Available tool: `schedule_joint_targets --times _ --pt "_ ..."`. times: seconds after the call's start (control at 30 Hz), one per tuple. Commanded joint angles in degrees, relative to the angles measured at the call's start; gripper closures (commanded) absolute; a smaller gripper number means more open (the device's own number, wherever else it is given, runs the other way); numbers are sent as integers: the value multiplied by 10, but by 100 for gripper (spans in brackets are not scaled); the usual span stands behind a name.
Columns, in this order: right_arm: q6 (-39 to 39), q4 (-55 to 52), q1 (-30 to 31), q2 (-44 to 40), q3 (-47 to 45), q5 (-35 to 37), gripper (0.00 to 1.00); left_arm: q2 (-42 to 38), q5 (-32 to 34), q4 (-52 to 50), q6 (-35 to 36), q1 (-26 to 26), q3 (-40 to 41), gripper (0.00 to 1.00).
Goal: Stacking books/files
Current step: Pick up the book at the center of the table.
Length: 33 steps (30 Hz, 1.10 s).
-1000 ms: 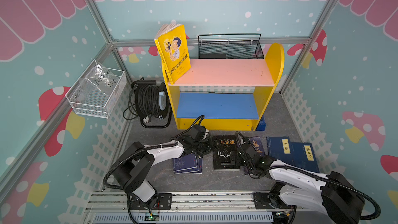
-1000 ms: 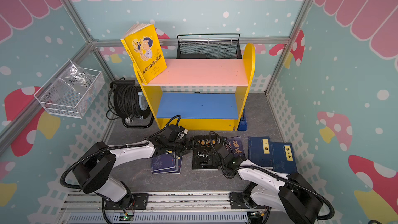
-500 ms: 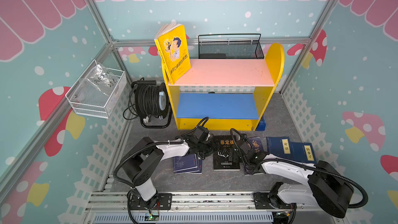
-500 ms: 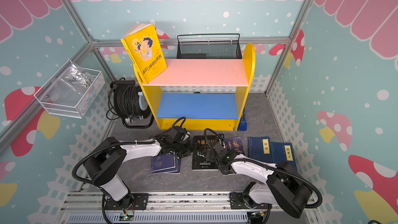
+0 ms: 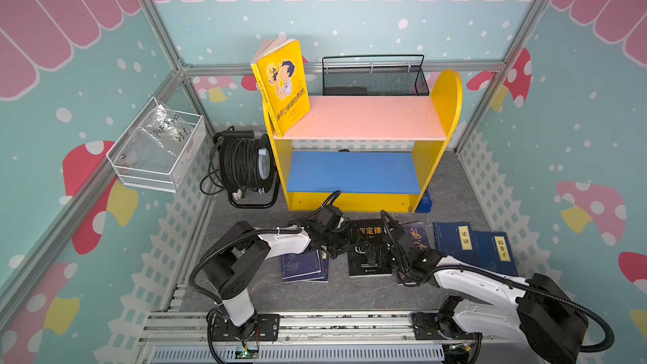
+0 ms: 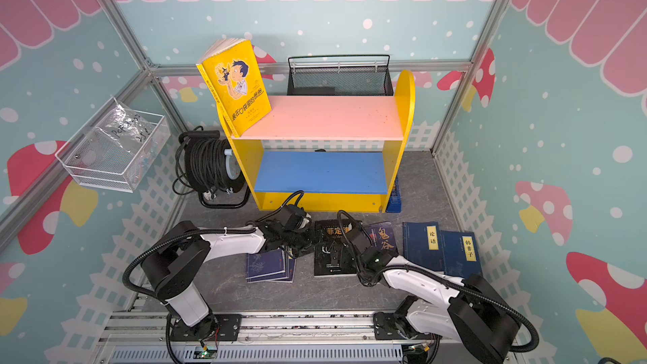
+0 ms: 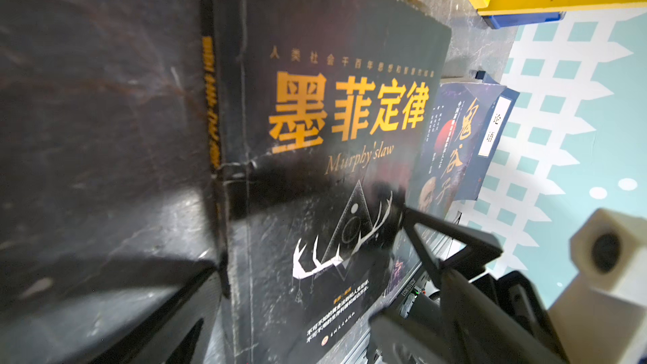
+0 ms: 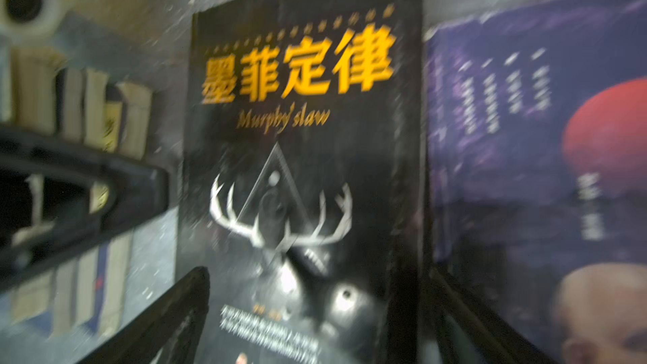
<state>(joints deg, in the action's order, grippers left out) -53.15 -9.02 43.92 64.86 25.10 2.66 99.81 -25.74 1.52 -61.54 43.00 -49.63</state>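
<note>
A black book with an antler emblem (image 5: 367, 264) (image 7: 332, 169) (image 8: 301, 155) lies flat on the grey floor in front of the shelf. My left gripper (image 5: 336, 244) (image 7: 290, 323) is open at the book's left edge, its jaws on either side of the cover. My right gripper (image 5: 378, 252) (image 8: 315, 313) is open over the book's right half, next to the purple book (image 5: 418, 238) (image 8: 546, 155). Two navy books with yellow labels (image 5: 471, 245) lie further right. A small stack of navy books (image 5: 304, 267) lies left. A yellow book (image 5: 282, 85) stands on the pink shelf.
The yellow shelf unit (image 5: 451, 106) with a pink top and a blue lower board stands behind the books. A black mesh basket (image 5: 374, 77) sits behind it. A cable reel (image 5: 245, 169) and a white wire basket (image 5: 157, 152) are at the left.
My right gripper has moved slightly left over the black book. My left gripper has moved slightly down at the black book's left edge.
</note>
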Motion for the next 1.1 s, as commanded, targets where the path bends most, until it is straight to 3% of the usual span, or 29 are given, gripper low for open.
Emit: schedule_joint_targets --times 0.0,0.43,0.57,0.7,0.83,1.07 --pt "-29 -28 3 -11 -19 -78 2 -9 -1 7 -20 -10 18 0" --pt "-21 4 2 49 -13 -85 1 15 -19 -54 22 -8 -24 1" --pt "-12 52 2 80 -14 -118 1 29 -31 -69 31 11 -49 1" --pt "-15 81 2 116 -23 -141 3 31 -80 71 -31 18 -24 3" --pt "-17 112 2 127 -44 -157 3 10 -88 227 -118 16 18 4" --pt "-18 128 2 127 -72 -160 3 -41 -86 316 -169 16 39 4"
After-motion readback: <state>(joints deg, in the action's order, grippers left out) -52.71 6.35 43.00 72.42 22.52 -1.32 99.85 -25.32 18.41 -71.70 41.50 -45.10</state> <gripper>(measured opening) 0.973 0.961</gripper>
